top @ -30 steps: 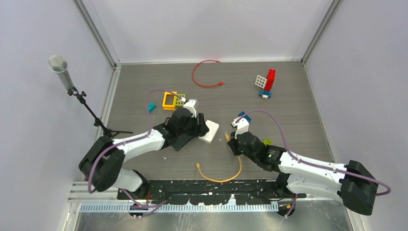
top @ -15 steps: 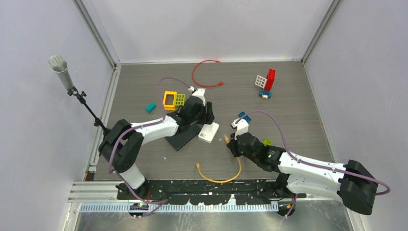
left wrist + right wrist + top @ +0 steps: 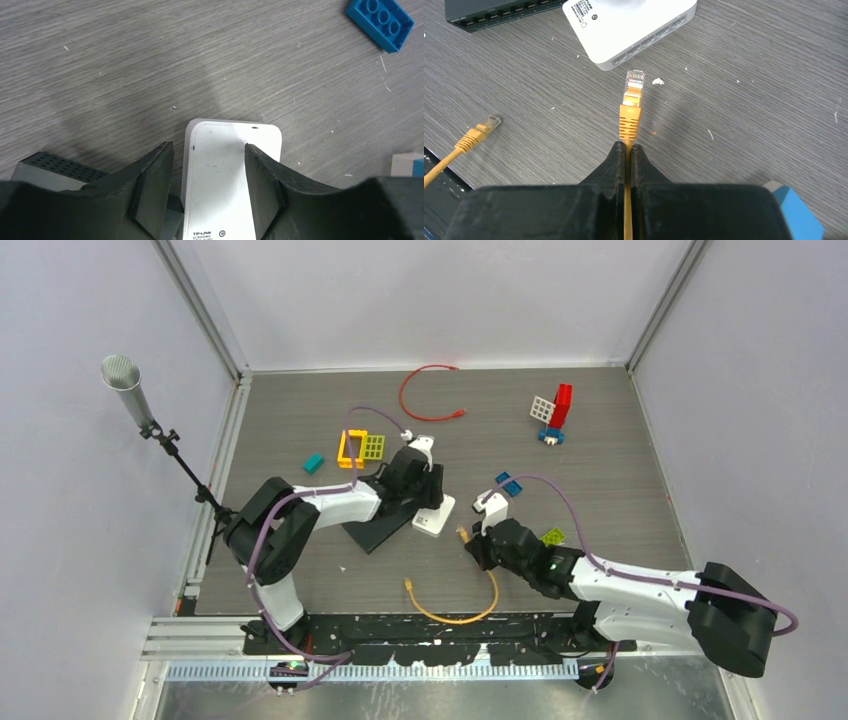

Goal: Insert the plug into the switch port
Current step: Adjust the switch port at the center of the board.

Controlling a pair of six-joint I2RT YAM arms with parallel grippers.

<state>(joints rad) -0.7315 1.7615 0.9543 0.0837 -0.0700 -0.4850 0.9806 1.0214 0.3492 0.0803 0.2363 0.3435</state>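
Your right gripper (image 3: 626,150) is clamped on the orange cable (image 3: 470,615) behind the plug (image 3: 634,82), near the white switch (image 3: 227,170) at its 4 o'clock (tip facing the ports (image 3: 649,47)), while your left gripper (image 3: 207,160) straddles that switch, half-spread.

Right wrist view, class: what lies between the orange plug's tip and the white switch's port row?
Only bare table separates the plug from the white switch, per the right wrist view.

Live from what is plainly a robotics lab test cell: a grey table (image 3: 600,470) boxed in by pale panels (image 3: 430,300) on aluminium posts (image 3: 200,310). The left arm (image 3: 320,515) and right arm (image 3: 640,585) are bolted to a slotted rail (image 3: 450,670) at 6 o'clock. A microphone (image 3: 122,380) stands at 10 o'clock. Toy bricks (image 3: 555,412) at 2 o'clock and a yellow cable (image 3: 460,617) serve as props.
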